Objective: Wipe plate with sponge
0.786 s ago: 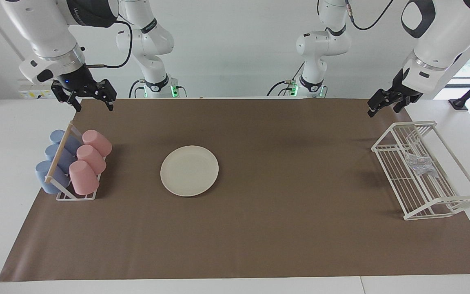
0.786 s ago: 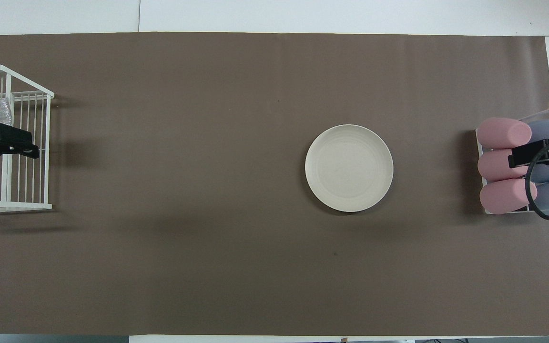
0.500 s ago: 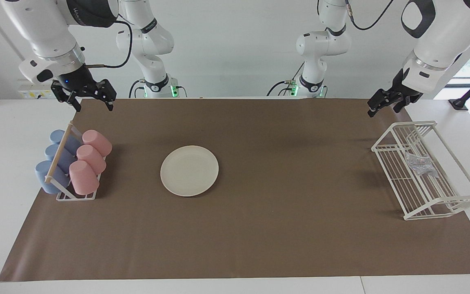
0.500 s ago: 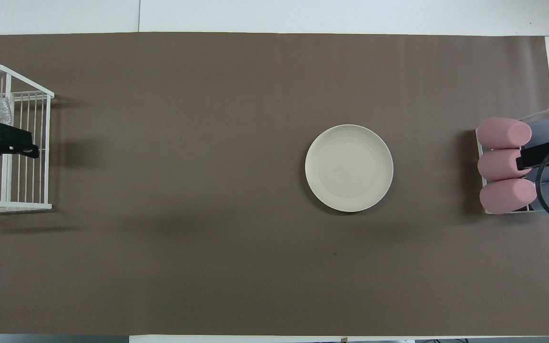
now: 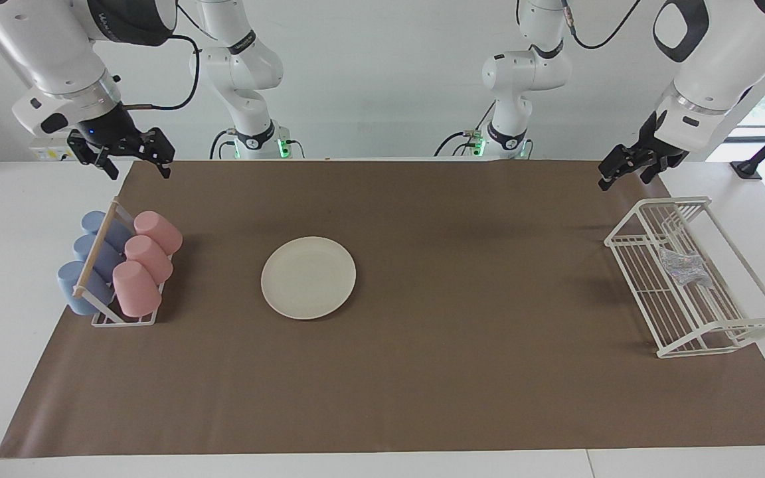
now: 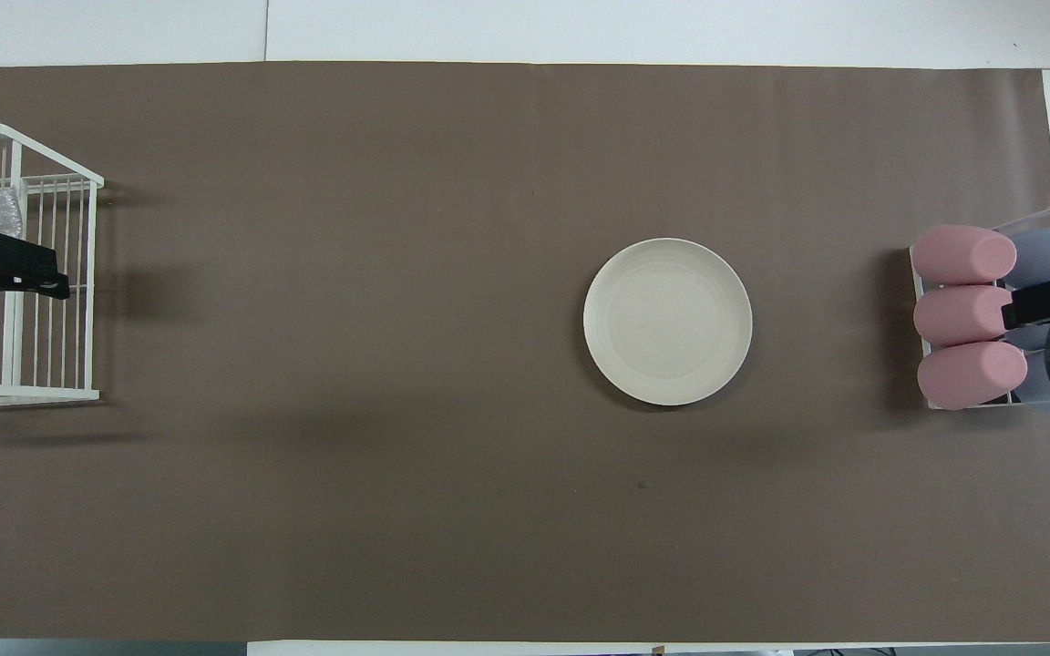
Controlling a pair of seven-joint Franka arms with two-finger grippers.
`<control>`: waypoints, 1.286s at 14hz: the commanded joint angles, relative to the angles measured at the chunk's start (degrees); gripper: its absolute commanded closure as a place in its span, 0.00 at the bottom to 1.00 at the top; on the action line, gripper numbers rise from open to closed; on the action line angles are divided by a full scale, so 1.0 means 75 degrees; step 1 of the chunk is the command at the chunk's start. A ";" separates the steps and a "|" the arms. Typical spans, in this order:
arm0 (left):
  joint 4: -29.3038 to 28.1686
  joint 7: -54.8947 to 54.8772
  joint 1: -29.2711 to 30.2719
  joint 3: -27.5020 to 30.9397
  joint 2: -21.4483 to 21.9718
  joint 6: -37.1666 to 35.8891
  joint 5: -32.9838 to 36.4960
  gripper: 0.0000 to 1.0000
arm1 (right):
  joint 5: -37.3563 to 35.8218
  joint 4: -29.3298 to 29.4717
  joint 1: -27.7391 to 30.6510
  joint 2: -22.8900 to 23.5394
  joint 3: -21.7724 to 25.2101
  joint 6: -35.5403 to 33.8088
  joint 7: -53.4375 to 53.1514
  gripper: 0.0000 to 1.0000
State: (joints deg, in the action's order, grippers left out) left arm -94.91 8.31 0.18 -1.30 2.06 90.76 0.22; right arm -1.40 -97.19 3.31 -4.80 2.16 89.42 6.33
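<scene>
The left claw (image 5: 611,174) hangs spread above the white wire rack (image 5: 648,305) cradling the crinkly mesh sponge (image 5: 684,269). The right claw (image 5: 135,166), also spread, hovers over the cups' rack (image 5: 123,318); between them the smooth round plate (image 5: 308,277) lies on the table's matte brown mat (image 5: 462,332).

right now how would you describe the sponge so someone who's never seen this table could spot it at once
Find the white wire rack at the left arm's end of the brown mat. The sponge lies inside it on the wire floor. It is the only thing in the rack: a small, crumpled, silvery-white mesh pad, far smaller than the plate lying out on the mat.
</scene>
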 commanded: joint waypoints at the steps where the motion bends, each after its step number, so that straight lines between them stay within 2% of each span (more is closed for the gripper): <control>1: -0.0351 0.0495 -0.0454 -0.0002 0.0030 0.0320 0.1091 0.00 | 0.0023 0.0056 -0.0066 -0.0156 -0.0148 -0.0262 -0.0747 0.00; 4: -0.0809 0.1399 -0.0773 0.0010 -0.0203 0.0905 0.2006 0.00 | 0.0034 0.0057 -0.0183 -0.0297 -0.0417 -0.0461 -0.2163 0.00; 8: -0.0716 0.2440 -0.1207 -0.0002 -0.1327 0.1338 0.4103 0.00 | 0.0046 0.0021 -0.0907 -0.0624 -0.0675 -0.0707 -0.4378 0.00; 12: -0.0588 0.2572 -0.1114 0.0010 -0.2124 0.1796 0.6002 0.00 | 0.0128 -0.0073 -0.1542 -0.0731 -0.0687 -0.0814 -0.6792 0.00; 15: 0.0033 0.2584 -0.1102 0.0068 -0.2910 0.1645 0.6800 0.00 | 0.0163 -0.0271 -0.1800 -0.0859 -0.0710 -0.0779 -0.8795 0.00; 18: -0.0024 0.2584 -0.0868 0.0068 -0.2982 0.1703 0.7201 0.00 | 0.0163 -0.0587 -0.2198 -0.1000 -0.0710 -0.0441 -1.0578 0.00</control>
State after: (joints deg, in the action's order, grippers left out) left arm -96.63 27.48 -7.65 -0.75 -19.19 103.76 52.30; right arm -1.21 -98.16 -11.66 -9.92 -3.19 83.66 -65.13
